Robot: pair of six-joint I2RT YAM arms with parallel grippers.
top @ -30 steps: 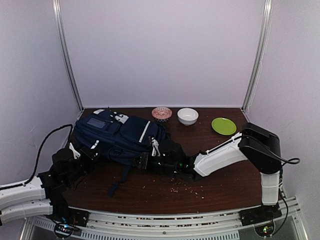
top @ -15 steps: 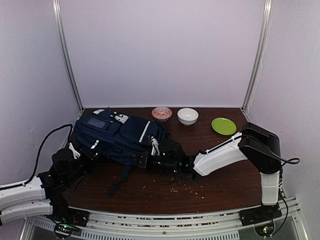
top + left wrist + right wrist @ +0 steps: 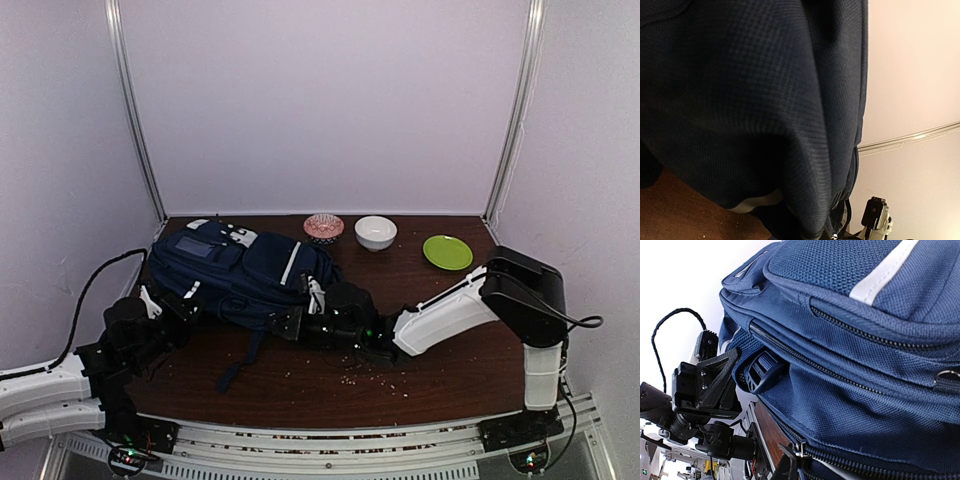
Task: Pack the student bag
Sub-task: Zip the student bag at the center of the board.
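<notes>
the student bag (image 3: 245,270) lies flat on the counter (image 3: 450,300) between the two grippers, each at its near edge. the left gripper (image 3: 180,305) is pressed together right against the bag's corner, and fabric fills its wrist view. probably it anchors that end so the bag won't slide, though whether it has caught any cloth isn't visible. the right gripper (image 3: 290,322) has a zip pull (image 3: 799,448) just ahead of it, likely to run the zip. i cannot tell whether it is pinching the pull.
</notes>
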